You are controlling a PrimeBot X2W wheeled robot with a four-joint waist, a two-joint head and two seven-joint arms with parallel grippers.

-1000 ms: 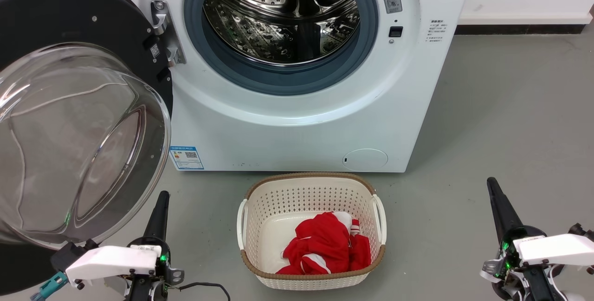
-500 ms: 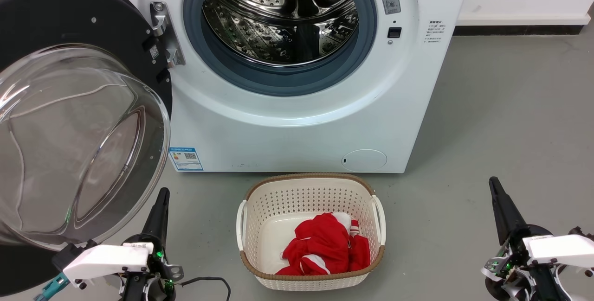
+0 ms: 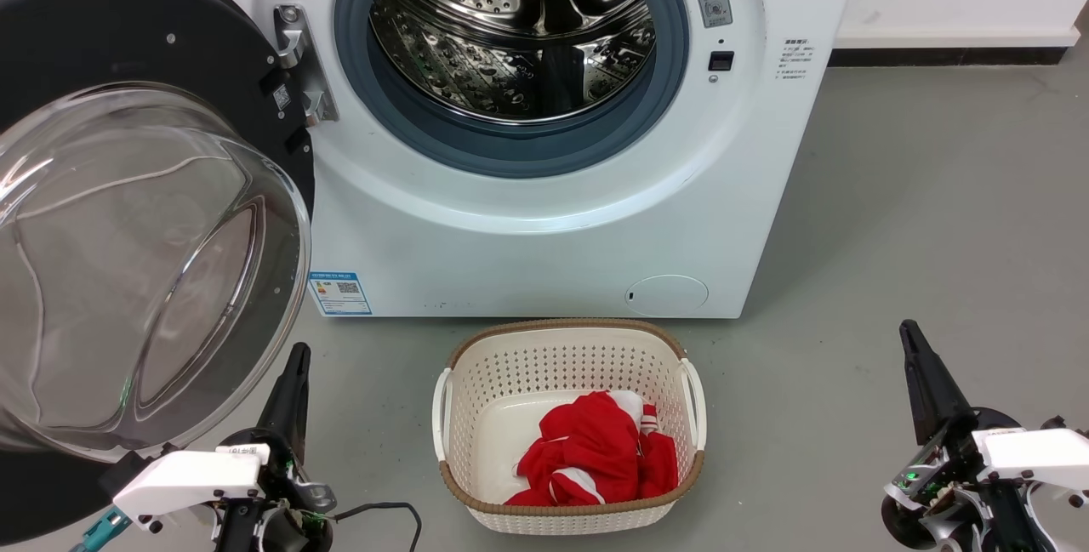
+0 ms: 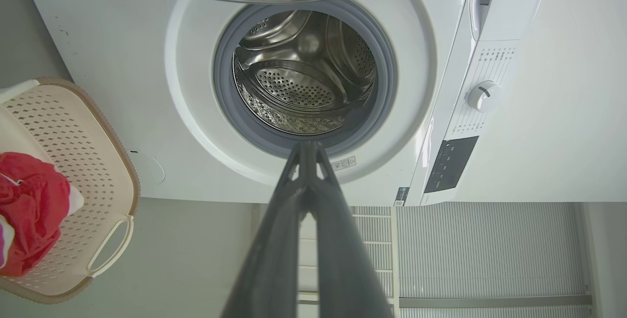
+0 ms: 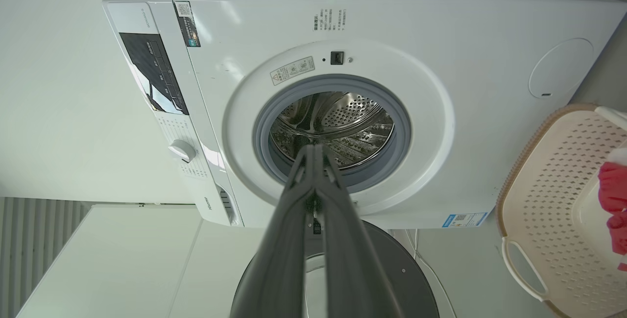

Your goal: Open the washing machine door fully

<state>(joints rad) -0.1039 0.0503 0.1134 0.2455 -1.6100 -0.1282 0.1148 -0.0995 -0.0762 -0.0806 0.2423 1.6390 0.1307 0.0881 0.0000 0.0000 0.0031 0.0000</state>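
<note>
Nearest the camera, the left gripper (image 3: 298, 358) is seen low at the lower left of the head view and the right gripper (image 3: 912, 338) low at the lower right. The jaws of each are pressed together and nothing is pinched in either. In both wrist views the closed fingers are pointed at the drum opening from well off. Between the two grippers, on the grey floor (image 3: 919, 195), a cream laundry basket (image 3: 566, 327) is set just before the machine, with a red garment (image 3: 595, 450) lying in it.

To the robot's left, the washing machine door (image 3: 145, 229) is found swung well out from the front. Its clear glass bowl is turned toward the camera and its black disc is carried on the metal hinge (image 3: 298, 59) at the left edge of the opening. The left gripper is near the bowl's lower rim but is not judged to touch it. Behind, the washing machine (image 3: 527, 237) is shown with its grey gasket and steel drum (image 3: 510, 33) wholly uncovered.

The opening step is judged to be at or near its end: the door is gripped by neither arm. If any travel is left at the hinge, a push by the left gripper on the black rim, away from the opening, would be called for, with the glass bowl spared and the basket avoided.
</note>
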